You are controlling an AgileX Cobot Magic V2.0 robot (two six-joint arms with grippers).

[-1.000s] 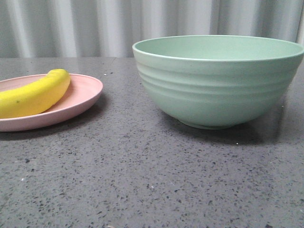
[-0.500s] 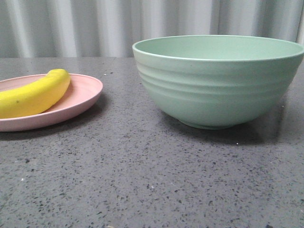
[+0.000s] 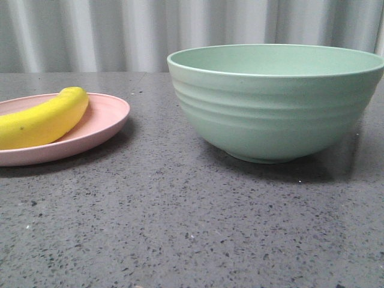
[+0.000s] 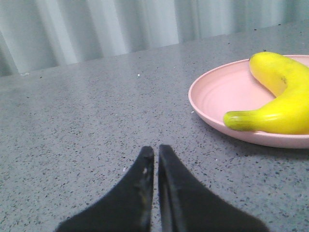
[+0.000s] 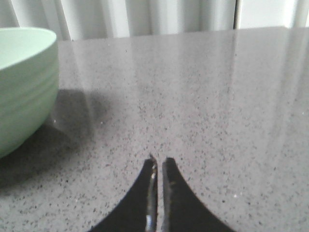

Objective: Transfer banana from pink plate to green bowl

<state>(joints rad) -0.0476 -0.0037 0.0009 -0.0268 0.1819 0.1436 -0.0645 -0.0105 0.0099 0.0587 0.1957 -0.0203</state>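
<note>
The left gripper [image 4: 156, 153] is sitting with fingertips nearly touching, empty, low over the table [image 4: 87, 121]. The banana [image 4: 277, 96] is lying on the pink plate [image 4: 217, 96] nearby, stem end nearest. The right gripper [image 5: 159, 163], likewise pinched, is waiting beside the green bowl [image 5: 24, 82].

My left gripper [image 4: 156, 153] shows at the bottom centre of its wrist view, its two dark fingers pressed almost together with only a thin slit between the tips, holding nothing. My right gripper [image 5: 158, 163] sits at the bottom centre of its own view, likewise closed to a narrow slit and empty. Neither arm appears in the front view.
</note>
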